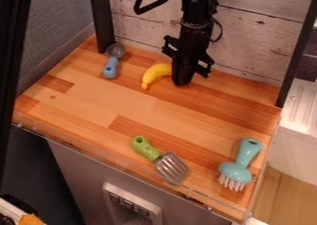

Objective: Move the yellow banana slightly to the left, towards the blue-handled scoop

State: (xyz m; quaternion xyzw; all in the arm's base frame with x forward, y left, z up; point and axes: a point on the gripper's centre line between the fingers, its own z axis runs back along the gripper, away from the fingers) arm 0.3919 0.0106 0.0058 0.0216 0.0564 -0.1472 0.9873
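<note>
Black against the whitewashed plank wall (254, 39), the claw (186, 78) hangs low over the far part of the wooden tabletop (93, 99); from this angle I cannot tell whether it is apart or together. A yellow toy banana (158, 72) lies just beside it, on the left in the view, its far end close against the dark claw, perhaps touching. Farther left, near a black post (102, 20), rests a scoop (110, 69) with a blue handle and a rounded grey bowl pointing toward the wall. Well apart from these, near the front edge, a slotted spatula (171, 167) lies slantwise, its green handle toward the back left and its metal head toward the front. At the near right corner sits a teal scrub brush (236, 171), handle toward the back, pale bristles facing the front edge.
</note>
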